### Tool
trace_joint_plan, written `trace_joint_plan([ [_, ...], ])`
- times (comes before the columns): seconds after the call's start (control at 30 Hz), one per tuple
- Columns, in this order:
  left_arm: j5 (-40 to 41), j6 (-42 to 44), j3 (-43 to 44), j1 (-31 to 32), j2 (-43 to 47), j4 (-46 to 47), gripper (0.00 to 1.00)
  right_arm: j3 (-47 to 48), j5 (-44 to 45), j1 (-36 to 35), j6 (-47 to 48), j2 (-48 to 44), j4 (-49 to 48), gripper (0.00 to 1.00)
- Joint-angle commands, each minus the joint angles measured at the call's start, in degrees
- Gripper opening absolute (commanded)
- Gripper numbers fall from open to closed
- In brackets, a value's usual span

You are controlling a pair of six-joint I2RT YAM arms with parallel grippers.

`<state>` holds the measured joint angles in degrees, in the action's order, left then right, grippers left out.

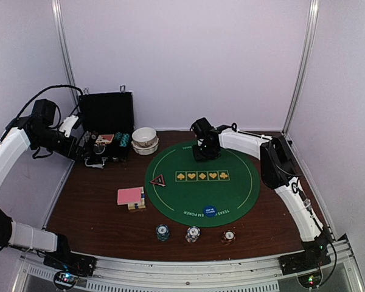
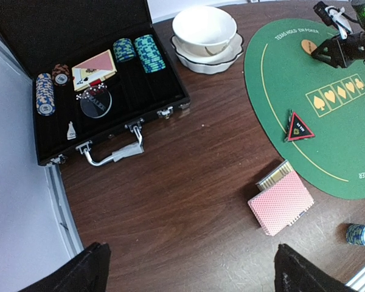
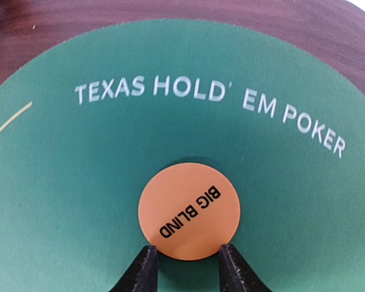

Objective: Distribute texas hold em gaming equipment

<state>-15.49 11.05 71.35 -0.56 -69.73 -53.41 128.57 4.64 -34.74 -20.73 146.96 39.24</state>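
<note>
High above the table [image 1: 91,213], left fingers [image 2: 88,271] hang spread wide and empty. Green felt mat [image 1: 243,182] at centre, pink-backed deck [image 2: 283,204] just off its edge. At the mat's far rim the orange BIG BLIND button [image 3: 188,210] lies flat. Right fingers [image 3: 145,271] flank its near edge (pinching or merely touching, cannot tell). Risk: lifting away while touching could drag or flip the thin button.
</note>
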Motion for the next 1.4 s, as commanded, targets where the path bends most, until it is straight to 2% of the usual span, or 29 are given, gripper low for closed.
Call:
trace_joint_plan([
  [0.0, -1.06, 0.46, 0.1, -0.41, 0.75, 0.23, 0.98, 6.16, -1.52, 1.33, 0.67, 4.13, 2.34, 0.36],
  [0.2, -1.01, 0.6, 0.25, -0.41, 0.65, 0.18, 0.98, 9.72, -2.82, 1.78, 1.0, 6.32, 2.02, 0.42],
  [0.3, -0.77, 0.63, 0.27, -0.41, 0.69, 0.23, 0.97, 9.93, -3.44, 1.7, 1.89, 5.29, 2.16, 0.51],
  [0.4, -0.09, 0.79, 0.39, -0.41, 0.82, 0.13, 0.98, 8.16, -3.03, 1.06, 3.25, 1.64, 2.31, 0.66],
  [0.5, 0.81, 0.99, 0.77, -0.41, 0.88, -0.03, 0.98, 1.37, -2.66, -0.16, 4.38, -4.47, 0.26, 0.77],
  [0.67, 2.73, 0.85, 2.25, -0.41, 0.52, -0.87, 0.97, -17.99, -2.29, -3.99, 4.44, -17.85, -6.82, 0.86],
  [0.97, 8.1, -1.22, 6.21, -0.41, -2.32, -4.41, 0.98, -48.15, -3.28, -15.57, 0.75, -34.35, -12.52, 0.79],
  [1.13, 8.87, -1.77, 7.5, -0.41, -2.41, -4.62, 0.98, -54.02, -2.71, -20.22, -0.3, -37.42, -10.95, 0.73],
  [1.37, 9.27, -0.24, 7.69, -0.41, -2.7, -5.08, 0.98, -58.31, -1.09, -22.03, -1.31, -39.03, -10.24, 0.69],
])
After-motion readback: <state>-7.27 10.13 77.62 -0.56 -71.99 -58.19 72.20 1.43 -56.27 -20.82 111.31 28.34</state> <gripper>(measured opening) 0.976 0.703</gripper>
